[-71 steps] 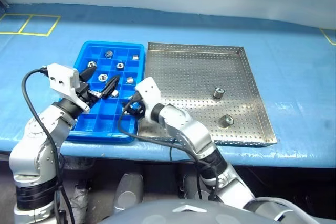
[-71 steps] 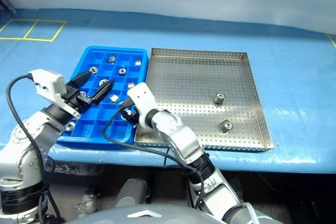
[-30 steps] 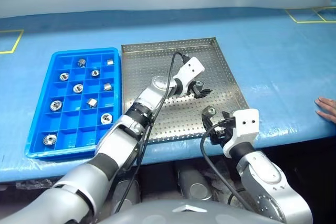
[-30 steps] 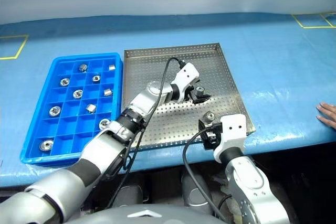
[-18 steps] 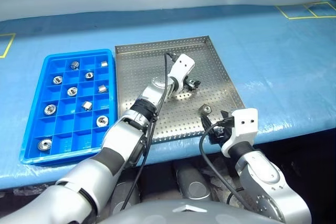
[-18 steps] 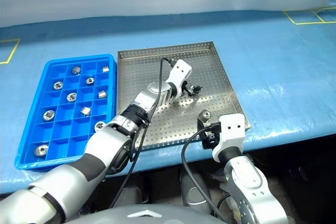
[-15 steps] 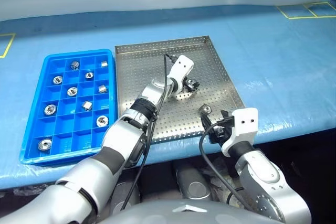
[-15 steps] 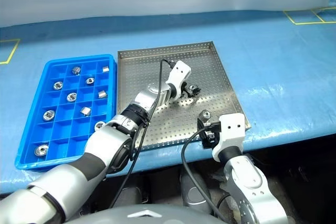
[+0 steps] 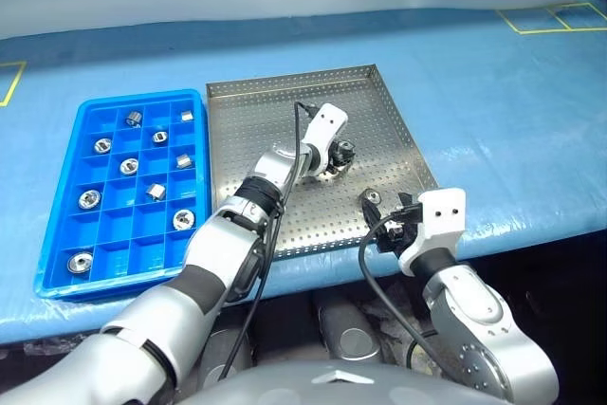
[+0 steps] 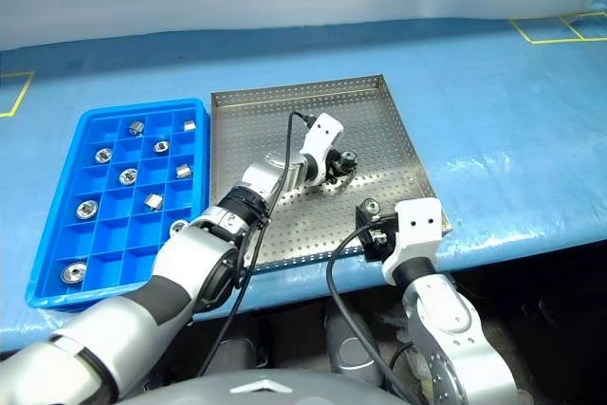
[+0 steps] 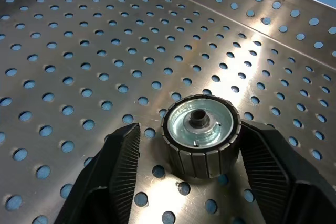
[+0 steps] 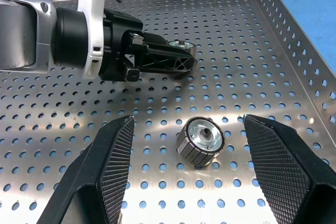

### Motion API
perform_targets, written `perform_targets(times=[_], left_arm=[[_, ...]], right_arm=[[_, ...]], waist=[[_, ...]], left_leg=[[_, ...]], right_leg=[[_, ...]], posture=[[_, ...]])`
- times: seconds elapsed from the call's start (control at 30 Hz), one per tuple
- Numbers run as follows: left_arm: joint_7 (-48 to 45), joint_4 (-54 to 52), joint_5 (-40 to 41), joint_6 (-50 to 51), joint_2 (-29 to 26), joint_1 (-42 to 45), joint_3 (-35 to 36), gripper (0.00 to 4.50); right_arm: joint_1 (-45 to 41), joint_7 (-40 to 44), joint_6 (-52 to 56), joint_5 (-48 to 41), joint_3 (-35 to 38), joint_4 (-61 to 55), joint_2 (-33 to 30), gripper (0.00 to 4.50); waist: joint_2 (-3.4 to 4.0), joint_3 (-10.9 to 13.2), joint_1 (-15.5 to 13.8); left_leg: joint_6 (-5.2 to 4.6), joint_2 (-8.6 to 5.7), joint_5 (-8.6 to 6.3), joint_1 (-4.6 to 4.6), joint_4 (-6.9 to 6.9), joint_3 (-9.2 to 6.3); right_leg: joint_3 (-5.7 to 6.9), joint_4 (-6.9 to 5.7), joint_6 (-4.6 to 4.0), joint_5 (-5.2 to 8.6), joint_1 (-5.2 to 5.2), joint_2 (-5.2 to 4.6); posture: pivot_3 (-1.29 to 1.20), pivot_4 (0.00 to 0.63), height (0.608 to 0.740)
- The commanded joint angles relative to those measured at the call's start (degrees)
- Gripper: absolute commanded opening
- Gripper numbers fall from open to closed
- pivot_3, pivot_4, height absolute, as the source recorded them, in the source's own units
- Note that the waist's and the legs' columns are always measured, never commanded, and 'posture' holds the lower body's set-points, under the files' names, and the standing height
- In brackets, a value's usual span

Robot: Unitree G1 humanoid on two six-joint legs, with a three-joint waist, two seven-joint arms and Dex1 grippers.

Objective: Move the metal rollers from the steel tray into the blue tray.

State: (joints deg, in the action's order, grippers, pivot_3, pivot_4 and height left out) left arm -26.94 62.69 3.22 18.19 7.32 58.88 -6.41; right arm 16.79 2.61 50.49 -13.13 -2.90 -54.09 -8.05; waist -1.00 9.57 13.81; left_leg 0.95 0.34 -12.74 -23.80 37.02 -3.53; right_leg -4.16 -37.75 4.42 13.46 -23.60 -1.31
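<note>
The steel tray (image 9: 285,111) lies mid-table with two metal rollers on it. One roller (image 11: 200,140) stands upright between the fingers (image 11: 118,174) of my left gripper (image 9: 342,154). One finger is at its side and a small gap shows at the other. The second roller (image 12: 200,141) lies near the tray's front right corner, just ahead of my right gripper (image 12: 187,124), which is open and holds nothing. The blue tray (image 9: 119,234) sits to the left of the steel tray, with several rollers (image 9: 129,166) in its compartments.
Both trays rest on a blue-covered table (image 9: 503,120). Its front edge runs just below the trays. Yellow tape marks (image 9: 545,21) lie at the far right corner. A black cable (image 9: 302,130) loops over my left wrist.
My left gripper has sunk onto the steel tray around the roller, and its fingers have drawn in from wide open. The right gripper has moved from the blue tray to over the steel tray.
</note>
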Motion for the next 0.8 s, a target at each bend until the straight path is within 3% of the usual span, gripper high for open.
perform_targets(times=[0.03, 0.27, 0.43, 0.67, 0.8], left_arm=[[-1.2, -6.9, 4.1, 0.2, 0.7, 0.7, 4.2, 1.7], [-3.0, -35.1, 13.6, 0.5, -3.2, -9.1, 11.4, 1.7], [-3.3, -58.5, 16.9, 5.9, -11.9, -20.3, 13.1, 1.7], [-2.3, -80.9, 20.1, 14.0, -27.3, -35.0, 19.5, 1.7], [3.6, -88.5, 20.8, 20.8, -31.8, -42.2, 25.6, 1.7]], right_arm=[[-1.7, 0.2, -0.7, -0.4, 0.1, -0.2, 0.0, 3.52], [-7.9, 0.7, -1.1, -0.4, -4.2, 4.3, 1.0, 3.52], [-13.6, 3.3, -1.9, -0.7, -7.8, 9.6, 0.8, 3.52], [-19.2, 7.5, -3.5, -1.5, -11.0, 16.7, 0.7, 3.52], [-22.7, 9.9, -5.3, 0.2, -15.1, 21.9, -0.2, 3.52]], waist=[[0.0, 0.0, 0.0], [0.05, 0.0, -0.7], [0.08, 0.0, -1.8], [0.04, 0.0, -7.8], [0.03, 0.0, -10.4]], left_leg=[[0.0, 0.0, 0.0, 0.0, 0.0, 0.01], [0.01, 0.05, 0.0, 0.03, -0.05, 0.0], [0.02, 0.11, 0.01, 0.12, -0.04, 0.04], [0.03, 0.07, 0.02, 0.1, 0.03, -0.05], [0.02, 0.05, 0.02, 0.1, 0.04, -0.05]], right_leg=[[-0.01, 0.0, 0.0, 0.0, -0.01, 0.0], [-0.04, -0.08, -0.01, 0.0, -0.03, 0.03], [-0.13, -0.17, -0.02, -0.02, -0.02, 0.09], [-0.03, -0.16, -0.06, -0.02, 0.01, 0.01], [0.03, -0.09, -0.07, -0.02, 0.05, -0.08]], posture=[[-0.26, 0.15, 0.74], [-0.17, 0.15, 0.74], [-0.1, 0.15, 0.74], [0.02, 0.15, 0.74], [0.06, 0.15, 0.74]])
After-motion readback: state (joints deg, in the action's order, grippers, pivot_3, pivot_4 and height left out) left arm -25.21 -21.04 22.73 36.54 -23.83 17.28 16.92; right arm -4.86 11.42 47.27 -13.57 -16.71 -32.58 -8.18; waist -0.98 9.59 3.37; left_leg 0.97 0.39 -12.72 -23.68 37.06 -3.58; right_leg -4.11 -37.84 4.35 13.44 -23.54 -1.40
